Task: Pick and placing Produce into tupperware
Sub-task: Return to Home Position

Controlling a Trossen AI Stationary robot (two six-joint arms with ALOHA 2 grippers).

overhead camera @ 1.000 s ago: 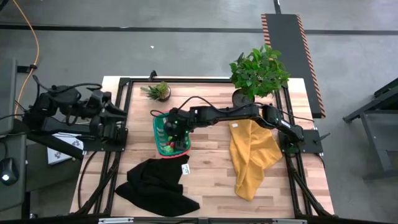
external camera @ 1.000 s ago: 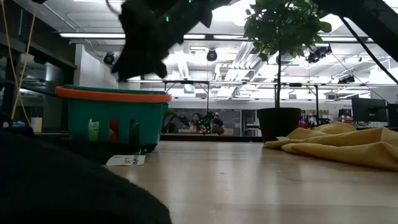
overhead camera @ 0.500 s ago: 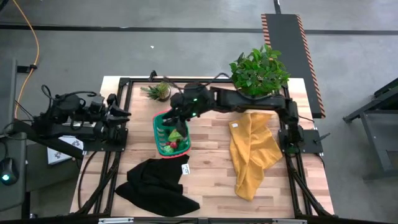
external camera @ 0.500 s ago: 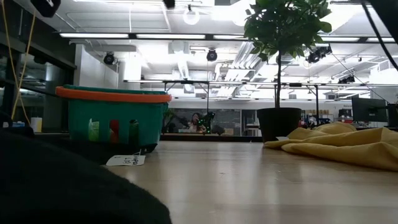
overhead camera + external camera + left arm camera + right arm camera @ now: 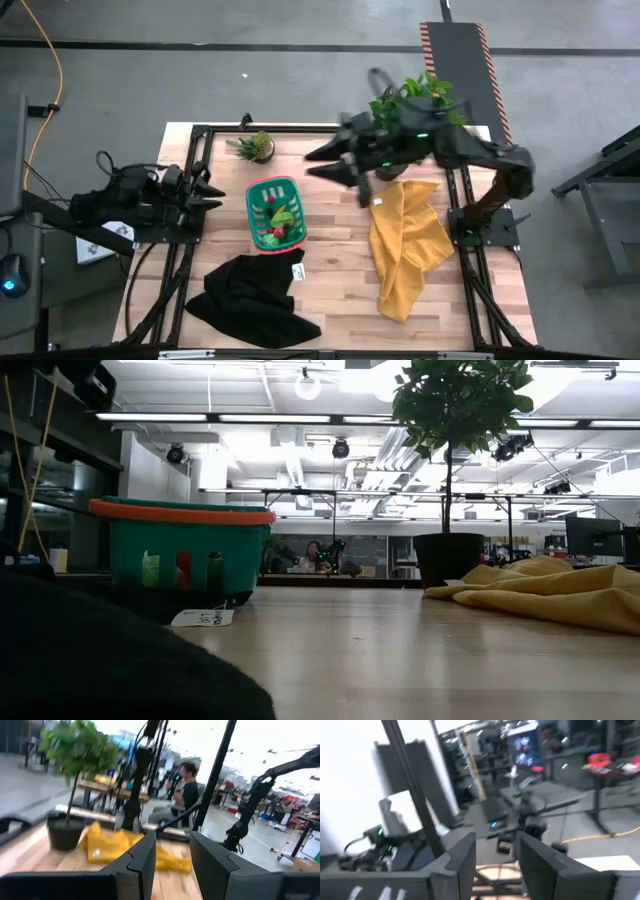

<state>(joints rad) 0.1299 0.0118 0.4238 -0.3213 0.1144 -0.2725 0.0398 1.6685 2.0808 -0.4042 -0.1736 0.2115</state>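
Teal basket (image 5: 250, 208) with a red-pink rim, mid-table between both arms.
Green, yellow and red toy produce (image 5: 281, 220) lies inside it. The right gripper (image 5: 312, 164) hangs near the big plant (image 5: 415, 110), fingers apart. The left gripper (image 5: 213, 190), also parted, is at the left edge.

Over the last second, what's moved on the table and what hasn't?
The right gripper lifted away from above the basket and drew back toward the big potted plant, open and empty. The left gripper, open, shifted slightly at the table's left edge. The basket, the produce in it, the black cloth, yellow cloth and small plant stayed put.
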